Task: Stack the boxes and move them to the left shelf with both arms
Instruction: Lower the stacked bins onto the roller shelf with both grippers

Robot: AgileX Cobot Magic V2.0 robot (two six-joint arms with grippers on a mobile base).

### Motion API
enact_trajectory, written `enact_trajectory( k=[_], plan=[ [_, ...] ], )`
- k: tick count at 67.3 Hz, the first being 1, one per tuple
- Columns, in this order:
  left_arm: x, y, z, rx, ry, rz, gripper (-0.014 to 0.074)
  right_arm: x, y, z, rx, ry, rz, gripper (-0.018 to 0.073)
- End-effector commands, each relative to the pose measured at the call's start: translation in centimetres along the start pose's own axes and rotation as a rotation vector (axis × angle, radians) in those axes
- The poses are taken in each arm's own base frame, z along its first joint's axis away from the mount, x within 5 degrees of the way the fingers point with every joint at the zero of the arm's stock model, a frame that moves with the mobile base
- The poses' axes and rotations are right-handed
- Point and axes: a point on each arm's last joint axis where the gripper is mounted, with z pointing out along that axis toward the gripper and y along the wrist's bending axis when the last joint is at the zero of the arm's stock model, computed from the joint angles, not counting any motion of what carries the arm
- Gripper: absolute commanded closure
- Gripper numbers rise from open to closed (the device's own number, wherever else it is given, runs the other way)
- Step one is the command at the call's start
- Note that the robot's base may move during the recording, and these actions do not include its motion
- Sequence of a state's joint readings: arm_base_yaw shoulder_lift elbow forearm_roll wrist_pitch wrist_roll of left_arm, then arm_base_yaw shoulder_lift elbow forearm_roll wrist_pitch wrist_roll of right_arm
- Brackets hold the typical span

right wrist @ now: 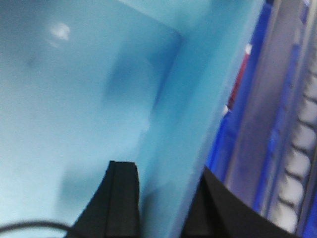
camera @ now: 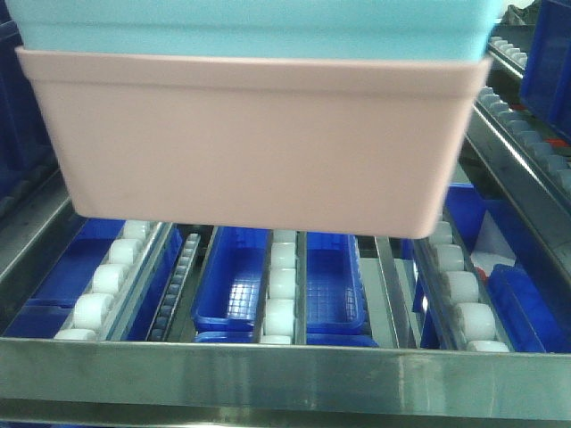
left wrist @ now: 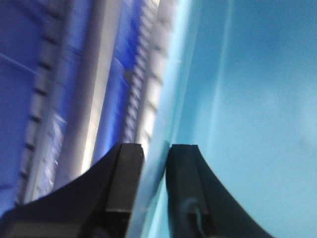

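The nested turquoise tub (camera: 259, 27) and pink tub (camera: 259, 143), clamped at opposite walls by the left hand (left wrist: 154, 163) and right hand (right wrist: 163, 183), are held across the frame's top, just above the roller rails (camera: 282, 285) of the shelf.

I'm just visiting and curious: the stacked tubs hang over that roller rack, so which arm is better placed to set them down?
Neither alone. The left gripper and right gripper each pinch a wall of the turquoise tub, nested in the pink tub, so both probably lower it together onto the rack.
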State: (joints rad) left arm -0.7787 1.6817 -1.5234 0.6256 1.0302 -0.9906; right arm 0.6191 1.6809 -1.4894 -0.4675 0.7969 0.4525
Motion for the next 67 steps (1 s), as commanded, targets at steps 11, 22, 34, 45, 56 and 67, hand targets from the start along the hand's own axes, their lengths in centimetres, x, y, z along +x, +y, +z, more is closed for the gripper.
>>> enact_trajectory(
  k=[11,22,34,45,56,67],
  plan=[
    [-2.2,-2.2,-0.3,0.197,-0.164,-0.02,0.0599,-2.9,1.5,-0.2,-0.092,-0.243,-0.039,0.0504],
    [-1.0,-3.4,3.0,0.143,-0.119,0.04,0.0599,-2.7,1.0,1.2,-0.044,-0.224,-0.082,0.0504],
    [0.0,-4.2,5.4,0.105,-0.092,0.088,0.0599,-2.6,0.2,1.9,-0.024,-0.217,-0.075,0.0504],
    [0.3,-4.5,6.4,0.083,-0.094,0.122,0.0599,-2.4,0.2,2.9,-0.02,-0.197,-0.078,0.0504],
    [0.4,-4.6,6.7,0.078,-0.095,0.13,0.0599,-2.2,0.3,3.4,-0.016,-0.18,-0.081,0.0504],
    [0.3,-4.6,6.6,0.075,-0.103,0.136,0.0594,-2.0,0.2,3.4,-0.004,-0.157,-0.081,0.0501]
  ],
)
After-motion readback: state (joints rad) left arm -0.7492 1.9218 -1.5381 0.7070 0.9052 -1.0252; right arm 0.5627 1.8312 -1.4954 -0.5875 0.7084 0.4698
